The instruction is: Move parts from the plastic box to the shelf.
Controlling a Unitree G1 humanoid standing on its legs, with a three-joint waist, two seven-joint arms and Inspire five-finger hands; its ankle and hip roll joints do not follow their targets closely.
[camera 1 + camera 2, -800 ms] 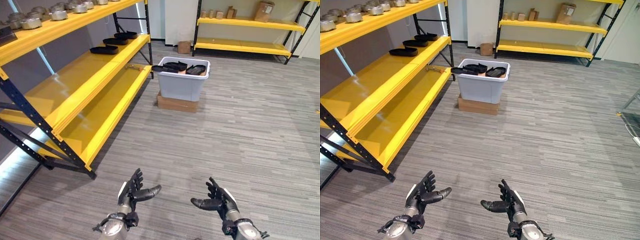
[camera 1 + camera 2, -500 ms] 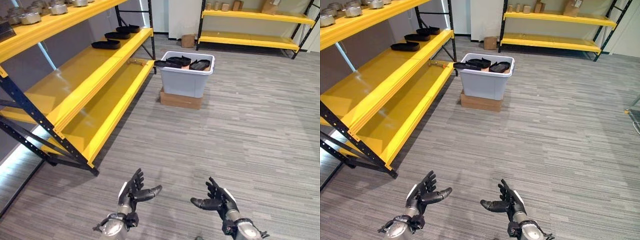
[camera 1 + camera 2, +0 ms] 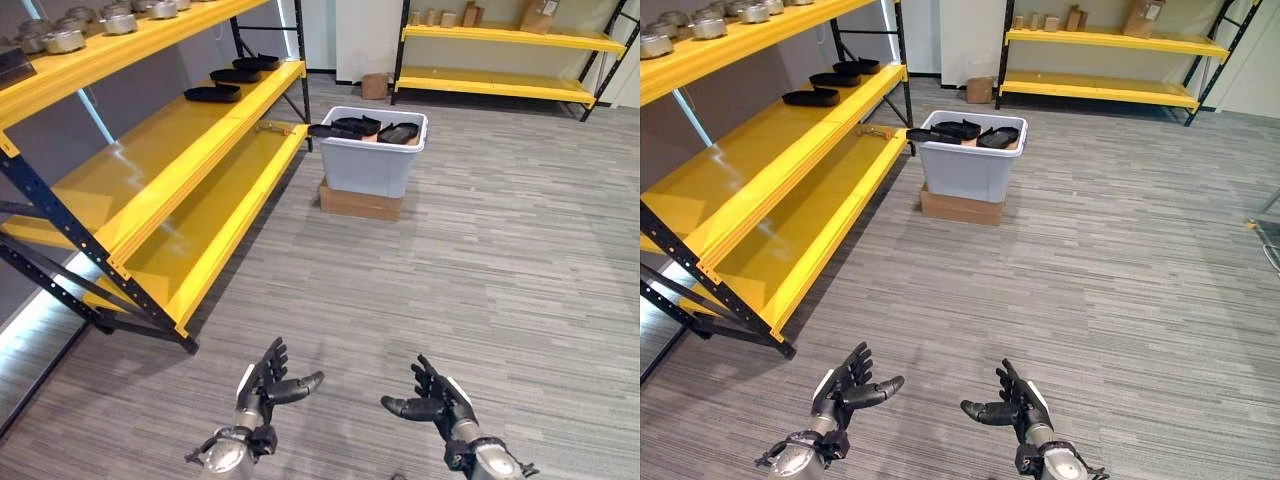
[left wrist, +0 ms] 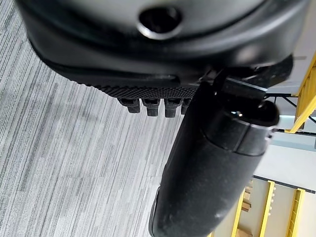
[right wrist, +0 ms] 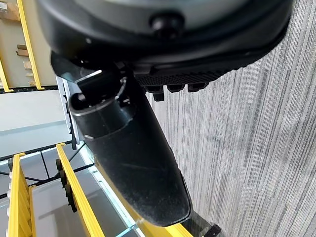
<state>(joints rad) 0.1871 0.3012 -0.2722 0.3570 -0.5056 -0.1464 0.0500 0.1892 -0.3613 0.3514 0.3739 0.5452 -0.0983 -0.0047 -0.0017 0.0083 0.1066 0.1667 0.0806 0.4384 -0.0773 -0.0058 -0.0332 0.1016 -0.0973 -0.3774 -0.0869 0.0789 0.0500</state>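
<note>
Across the last moment the whole view has shifted a little, the camera's doing, not the objects'. Our left hand (image 3: 262, 383) and right hand (image 3: 432, 398) have kept their pose low in front of us, fingers spread and relaxed, holding nothing. We judge that we are between carries, on the approach to the box and not yet within reach.

The grey plastic box (image 3: 372, 157) stands well ahead of us on a flat cardboard carton (image 3: 360, 201), just off the end of the yellow shelf (image 3: 160, 160) on our left. Black tray-like parts (image 3: 360, 127) lie piled in its top, one poking over the near rim. Three more of the same black parts (image 3: 226, 81) already sit on the far end of the middle shelf level, so some of the work looks done.

How many parts remain deeper in the box we cannot tell; its walls hide them. The metal pieces (image 3: 56, 32) on the top level are cut off at the edge. The second yellow rack (image 3: 495, 78) at the back holds small cartons too distant to identify.
</note>
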